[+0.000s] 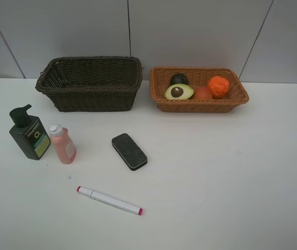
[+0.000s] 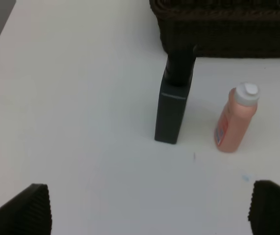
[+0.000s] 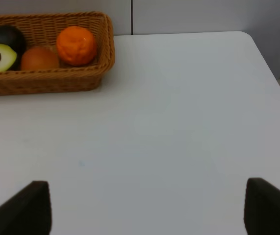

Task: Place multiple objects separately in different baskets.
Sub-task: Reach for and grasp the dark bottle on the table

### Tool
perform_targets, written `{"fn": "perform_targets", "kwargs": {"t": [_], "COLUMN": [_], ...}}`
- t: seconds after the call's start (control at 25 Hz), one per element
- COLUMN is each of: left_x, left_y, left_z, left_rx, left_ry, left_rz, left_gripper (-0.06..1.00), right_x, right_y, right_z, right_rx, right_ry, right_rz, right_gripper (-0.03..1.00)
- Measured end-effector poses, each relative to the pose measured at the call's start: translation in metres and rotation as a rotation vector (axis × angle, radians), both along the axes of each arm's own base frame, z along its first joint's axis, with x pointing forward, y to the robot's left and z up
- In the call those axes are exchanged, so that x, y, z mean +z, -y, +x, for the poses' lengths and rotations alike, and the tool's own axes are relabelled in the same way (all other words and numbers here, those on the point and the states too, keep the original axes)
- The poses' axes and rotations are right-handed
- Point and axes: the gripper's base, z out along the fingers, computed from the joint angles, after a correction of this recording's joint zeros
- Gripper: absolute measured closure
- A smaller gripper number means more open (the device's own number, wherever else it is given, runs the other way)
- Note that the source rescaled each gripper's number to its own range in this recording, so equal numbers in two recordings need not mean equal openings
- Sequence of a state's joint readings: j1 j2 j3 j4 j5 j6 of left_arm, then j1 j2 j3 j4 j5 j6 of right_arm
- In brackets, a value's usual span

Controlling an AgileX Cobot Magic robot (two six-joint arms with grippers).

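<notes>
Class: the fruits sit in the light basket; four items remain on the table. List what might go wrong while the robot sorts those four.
The pump bottle and pink bottle stand upright close together; reaching for one may topple the other.
The marker lies flat and thin, so it may roll or slip when grasped.
The dark basket has tall walls; a carried item might clip its rim.

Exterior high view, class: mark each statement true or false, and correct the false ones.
1. All four fruits, avocado, peach, mangosteen and orange, lie in the light basket. True.
2. The marker lies in the light basket too. False: the marker lies on the table.
3. The pump bottle stands upright beside the pink bottle. True.
4. The eraser touches the pink bottle. False: the eraser lies apart from it.
</notes>
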State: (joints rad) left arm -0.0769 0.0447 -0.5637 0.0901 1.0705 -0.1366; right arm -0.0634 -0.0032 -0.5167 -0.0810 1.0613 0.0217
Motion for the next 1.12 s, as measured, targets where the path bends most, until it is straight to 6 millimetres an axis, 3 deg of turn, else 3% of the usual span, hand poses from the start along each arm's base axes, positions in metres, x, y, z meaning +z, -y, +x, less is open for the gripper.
{"fn": "perform_targets", "kwargs": {"t": [0.12,0.24,0.36,0.52,0.64,0.76,0.92,1.12], "left_x": [0.026,0.052,0.075,0.086,0.076,0.054,0.024,-0.001], "left_y": [0.001,0.002,0.005,0.009,0.014,0.019,0.024,0.027], "left_z": [0.015,0.043,0.079,0.138,0.183,0.219,0.249,0.270], "left_rx": [0.006,0.008,0.010,0.009,0.002,-0.009,-0.015,-0.057], "left_ry": [-0.048,-0.119,-0.191,-0.320,-0.428,-0.532,-0.644,-0.719], "left_rz": [0.006,0.015,0.025,0.038,0.033,0.015,-0.001,0.010], "left_gripper": [-0.06,-0.06,-0.06,-0.06,-0.06,-0.06,-0.06,-0.06], "right_x": [0.000,0.000,0.000,0.000,0.000,0.000,0.000,0.000], "right_y": [0.000,0.000,0.000,0.000,0.000,0.000,0.000,0.000], "right_z": [0.000,0.000,0.000,0.000,0.000,0.000,0.000,0.000], "right_rx": [0.000,0.000,0.000,0.000,0.000,0.000,-0.001,-0.001], "right_ry": [0.000,0.000,0.000,0.000,0.000,0.000,0.000,0.000], "right_rz": [0.000,0.000,0.000,0.000,0.000,0.000,0.000,0.000], "right_gripper": [0.03,0.03,0.03,0.03,0.03,0.03,0.03,0.03]}}
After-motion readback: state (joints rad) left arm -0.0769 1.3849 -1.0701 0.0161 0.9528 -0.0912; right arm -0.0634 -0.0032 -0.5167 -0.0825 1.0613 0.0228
